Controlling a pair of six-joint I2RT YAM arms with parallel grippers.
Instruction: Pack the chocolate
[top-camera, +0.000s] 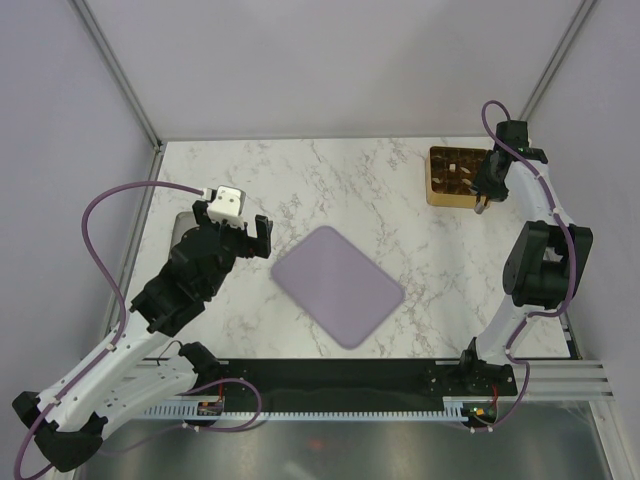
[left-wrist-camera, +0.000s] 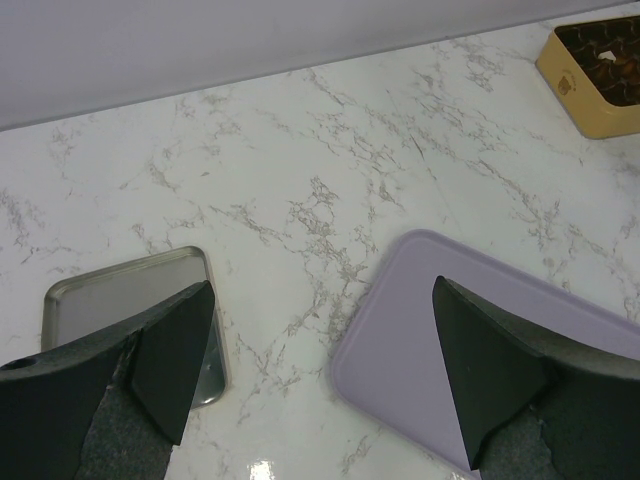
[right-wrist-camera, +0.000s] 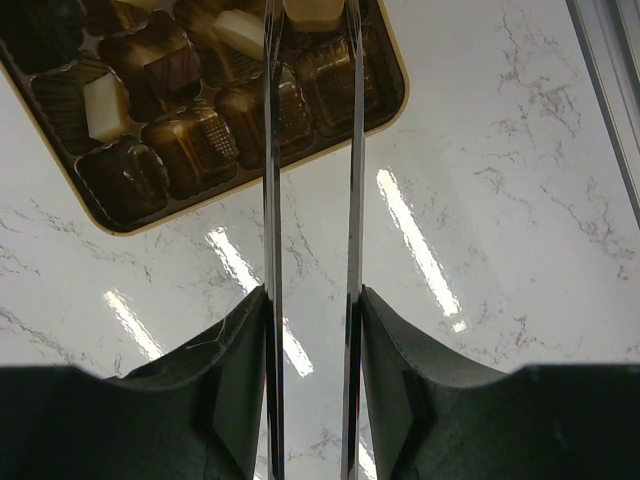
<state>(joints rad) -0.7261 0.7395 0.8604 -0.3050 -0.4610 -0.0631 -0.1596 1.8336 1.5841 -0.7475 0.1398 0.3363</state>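
The chocolate (right-wrist-camera: 105, 105) lies in the grid compartments of a gold tray (right-wrist-camera: 130, 228), dark brown, tan and cream pieces; the tray stands at the back right (top-camera: 436, 190). My right gripper (right-wrist-camera: 312, 300) is partly open around a pair of thin metal tongs (right-wrist-camera: 272, 200), whose tips reach over the tray's near corner. A cream piece (right-wrist-camera: 313, 10) sits between the tong tips at the frame's top edge. In the top view the right gripper (top-camera: 483, 200) hangs at the tray's right side. My left gripper (left-wrist-camera: 320, 370) is open and empty above the table, far from the tray.
A flat lilac mat (top-camera: 338, 285) lies mid-table, also under the left gripper's right finger (left-wrist-camera: 400, 340). A steel tray (left-wrist-camera: 110, 300) lies at the left, partly hidden by the left arm (top-camera: 183, 228). The enclosure's frame rails stand close to the right.
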